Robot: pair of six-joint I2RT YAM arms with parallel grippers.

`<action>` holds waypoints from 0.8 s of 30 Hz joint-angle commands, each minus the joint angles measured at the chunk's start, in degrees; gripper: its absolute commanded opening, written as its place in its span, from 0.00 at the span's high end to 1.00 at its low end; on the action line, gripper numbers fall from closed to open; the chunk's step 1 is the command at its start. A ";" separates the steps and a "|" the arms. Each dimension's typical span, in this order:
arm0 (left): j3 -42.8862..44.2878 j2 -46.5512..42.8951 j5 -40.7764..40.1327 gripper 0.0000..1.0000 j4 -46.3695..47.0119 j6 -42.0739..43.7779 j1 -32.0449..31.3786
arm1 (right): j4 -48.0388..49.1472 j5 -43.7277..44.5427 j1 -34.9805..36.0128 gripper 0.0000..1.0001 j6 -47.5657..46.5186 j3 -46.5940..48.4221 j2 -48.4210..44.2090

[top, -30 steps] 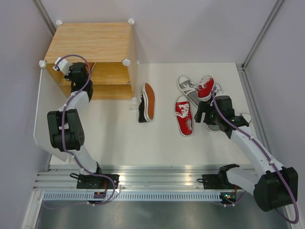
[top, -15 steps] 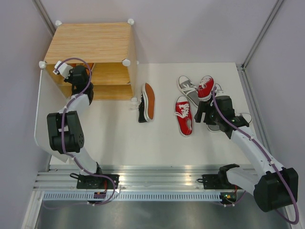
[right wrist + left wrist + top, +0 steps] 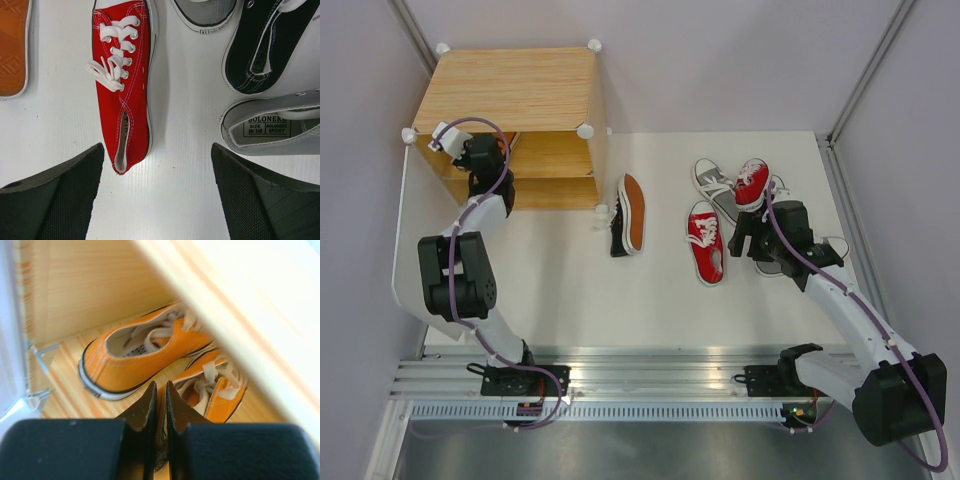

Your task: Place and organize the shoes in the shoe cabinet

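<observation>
Handling: red canvas lace-up sneaker (image 3: 122,75) on white table (image 3: 550,290); light, soft-walled, stiff-soled; best pinched at the heel collar.
Right gripper (image 3: 156,160): spread wide, empty, over that heel.
Left gripper (image 3: 159,390): narrowed to a slit, pinching orange canvas sneaker (image 3: 220,395) inside wood-grain cube cabinet (image 3: 510,90).
Left wrist view only: orange pair on the shelf; all but a sliver hidden from overhead.

The shoe cabinet (image 3: 510,90) is light wood-grain board with a soft sheen. The orange shoe (image 3: 220,395) inside it is matt canvas cloth with woven white laces. The red shoe (image 3: 122,85) is the same cloth, edged with smooth rubbery white. The surface (image 3: 190,115) is white and smooth. The right gripper (image 3: 159,150) is dark and matt, finely cross-hatched.
</observation>
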 commanded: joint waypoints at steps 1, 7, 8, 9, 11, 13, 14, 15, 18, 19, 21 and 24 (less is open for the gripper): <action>5.91 0.91 2.67 0.91 7.07 -2.74 -0.95 | 0.95 0.86 0.22 0.09 -0.35 0.53 -0.98; 7.58 3.37 2.32 0.86 6.63 -2.12 -0.86 | 0.78 0.86 0.22 0.09 -0.26 0.27 -1.25; 7.49 3.46 2.23 0.86 6.46 -2.12 -0.86 | 0.78 0.86 0.22 0.09 -0.35 0.27 -1.25; 7.06 3.55 2.32 0.86 6.20 -2.12 -0.86 | 0.69 2.17 0.22 0.09 -0.35 0.27 -1.25; 6.09 3.72 2.32 0.84 6.19 -1.94 -0.77 | 0.69 2.18 0.22 0.09 -0.26 0.27 -1.16; 5.56 3.99 2.76 0.80 5.93 -1.68 -0.86 | 0.78 2.18 0.22 0.09 -0.26 0.18 -0.99; 4.95 4.08 2.94 0.79 5.93 -1.59 -0.86 | 0.78 2.09 0.22 0.09 -0.26 0.27 -0.90; 4.68 4.16 3.11 0.77 5.84 -1.42 -0.86 | 0.78 2.09 0.22 0.09 -0.35 0.27 -0.81; 4.59 5.13 3.99 0.75 5.49 -0.71 -0.60 | 0.78 2.09 0.22 0.09 -0.35 0.27 -0.81; 4.85 5.48 4.86 0.76 5.49 -0.28 -0.42 | 0.78 2.00 0.22 0.09 -0.35 0.18 -0.90; 5.38 6.27 5.48 0.76 5.40 0.08 -0.42 | 0.86 1.83 0.22 0.09 -0.35 0.01 -0.90; 5.91 6.80 8.02 0.75 4.88 -0.18 -0.51 | 0.95 1.65 0.22 0.09 -0.26 -0.08 -0.63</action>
